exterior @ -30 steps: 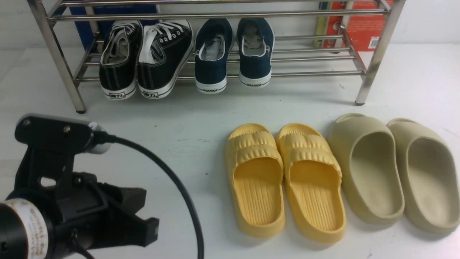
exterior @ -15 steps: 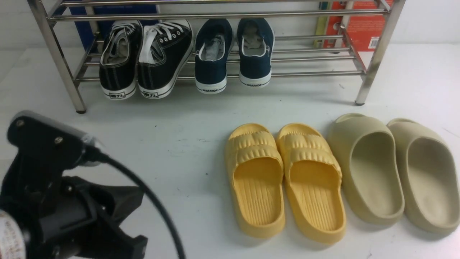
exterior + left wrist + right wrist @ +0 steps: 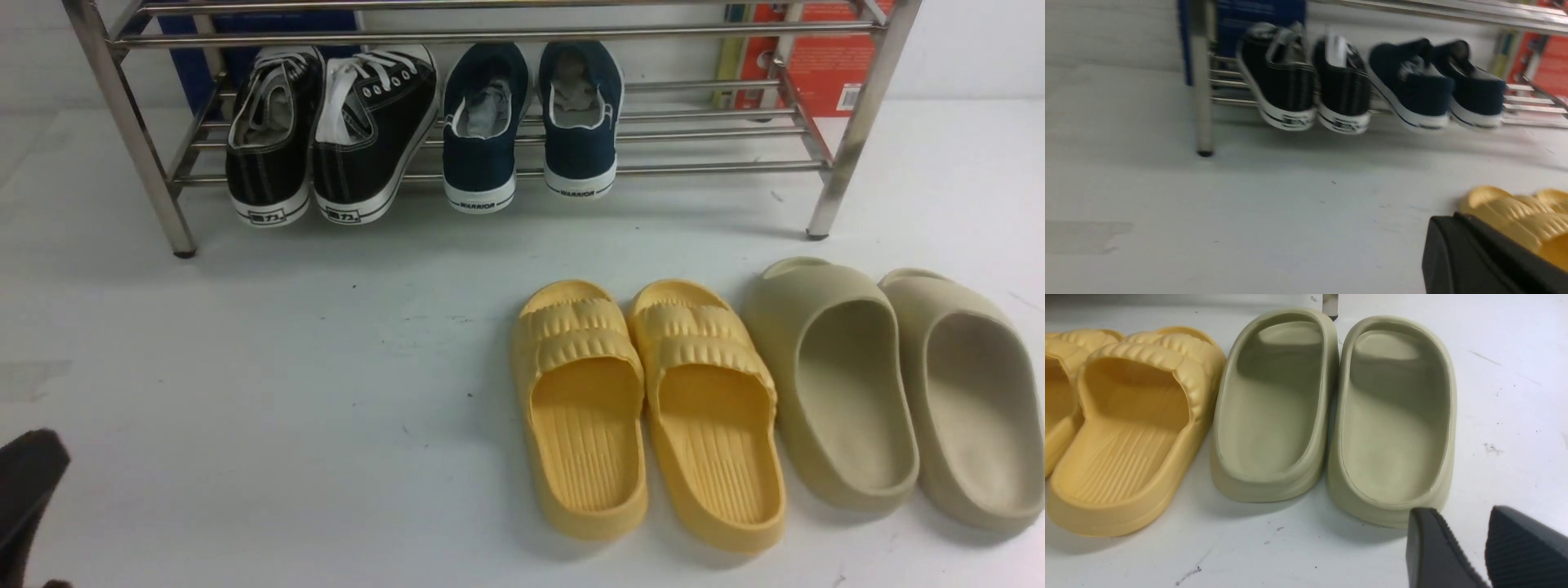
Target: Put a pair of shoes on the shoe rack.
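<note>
Retreat: left gripper (image 3: 24,482) has pulled back to the frame's corner, jaws together, empty. Shoes (image 3: 531,122) sit on the rack (image 3: 849,139), so placing looks finished.

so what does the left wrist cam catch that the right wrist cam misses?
Left wrist only: the shoe rack with the navy shoes and black lace-up sneakers on its lower shelf, heels overhanging; blurred. Right wrist only: the beige slides side by side, and the right gripper, fingers slightly apart, holding nothing. Both: the yellow slippers and the white table.
</note>
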### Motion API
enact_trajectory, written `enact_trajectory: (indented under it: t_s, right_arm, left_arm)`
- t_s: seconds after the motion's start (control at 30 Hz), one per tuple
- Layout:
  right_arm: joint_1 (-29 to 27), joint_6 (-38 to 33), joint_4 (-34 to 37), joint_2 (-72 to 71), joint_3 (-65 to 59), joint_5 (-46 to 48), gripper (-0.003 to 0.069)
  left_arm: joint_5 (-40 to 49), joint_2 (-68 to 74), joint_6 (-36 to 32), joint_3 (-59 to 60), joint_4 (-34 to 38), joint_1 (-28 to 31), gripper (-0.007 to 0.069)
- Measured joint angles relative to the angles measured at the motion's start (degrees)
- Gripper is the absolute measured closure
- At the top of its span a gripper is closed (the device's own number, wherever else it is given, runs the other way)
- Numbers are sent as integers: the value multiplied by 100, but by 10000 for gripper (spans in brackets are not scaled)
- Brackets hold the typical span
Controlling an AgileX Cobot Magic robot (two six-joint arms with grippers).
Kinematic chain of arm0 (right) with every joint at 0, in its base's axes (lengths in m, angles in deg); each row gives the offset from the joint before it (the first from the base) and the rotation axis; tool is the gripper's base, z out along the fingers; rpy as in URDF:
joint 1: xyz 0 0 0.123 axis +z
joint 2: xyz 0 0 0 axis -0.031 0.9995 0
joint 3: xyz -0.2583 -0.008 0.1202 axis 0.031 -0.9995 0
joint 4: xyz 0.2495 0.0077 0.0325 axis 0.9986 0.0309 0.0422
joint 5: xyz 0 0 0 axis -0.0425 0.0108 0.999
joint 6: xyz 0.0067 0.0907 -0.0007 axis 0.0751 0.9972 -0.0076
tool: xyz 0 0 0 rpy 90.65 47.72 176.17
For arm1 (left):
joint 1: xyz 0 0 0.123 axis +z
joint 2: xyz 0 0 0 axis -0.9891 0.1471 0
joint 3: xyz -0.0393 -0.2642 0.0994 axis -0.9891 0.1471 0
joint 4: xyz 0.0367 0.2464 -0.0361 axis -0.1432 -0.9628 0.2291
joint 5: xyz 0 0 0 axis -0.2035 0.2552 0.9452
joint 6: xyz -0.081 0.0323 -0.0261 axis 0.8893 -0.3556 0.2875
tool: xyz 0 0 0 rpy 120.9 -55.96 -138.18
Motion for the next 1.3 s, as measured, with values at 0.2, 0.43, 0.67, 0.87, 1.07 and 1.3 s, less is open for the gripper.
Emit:
enact_trajectory:
  t_s: [0.2,0.43,0.67,0.87,1.07,1.3]
  right_arm:
    - [0,0,0,0,0,0,419]
    - [0,0,0,0,0,0,419]
    - [0,0,0,0,0,0,419]
    - [0,0,0,0,0,0,419]
    - [0,0,0,0,0,0,419]
    - [0,0,0,0,0,0,419]
  left_arm:
    - [-47,-691,-97,512,386,1115,638]
    - [290,-731,183,1170,476,1016,638]
    - [972,-731,258,1188,487,900,638]
    - [1022,-731,251,1188,487,900,638]
    - [1033,-731,251,1188,491,900,638]
    - [1033,-731,251,1188,491,900,638]
